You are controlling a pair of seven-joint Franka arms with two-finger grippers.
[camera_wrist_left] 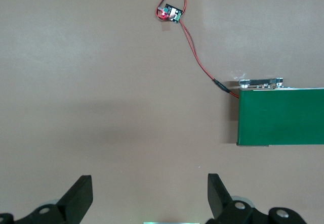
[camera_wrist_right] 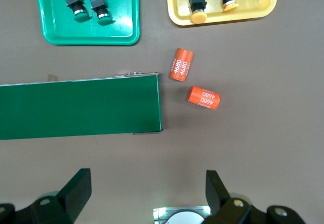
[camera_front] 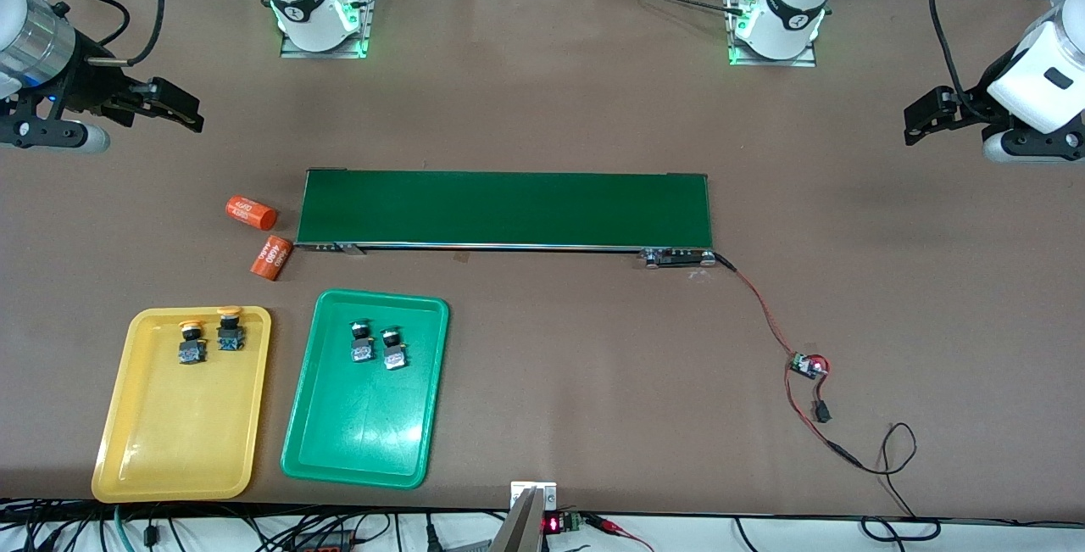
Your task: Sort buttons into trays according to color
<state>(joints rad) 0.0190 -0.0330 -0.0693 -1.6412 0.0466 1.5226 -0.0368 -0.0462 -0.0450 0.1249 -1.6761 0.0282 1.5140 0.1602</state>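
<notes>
While both hands gape empty | left hand, right hand | buttons in trays, well apart.

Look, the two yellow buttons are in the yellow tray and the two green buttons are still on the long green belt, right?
Not quite. The green buttons are not on the belt; they sit side by side in the green tray, as the front view shows. The belt carries nothing. The rest holds: both yellow buttons are in the yellow tray.
</notes>
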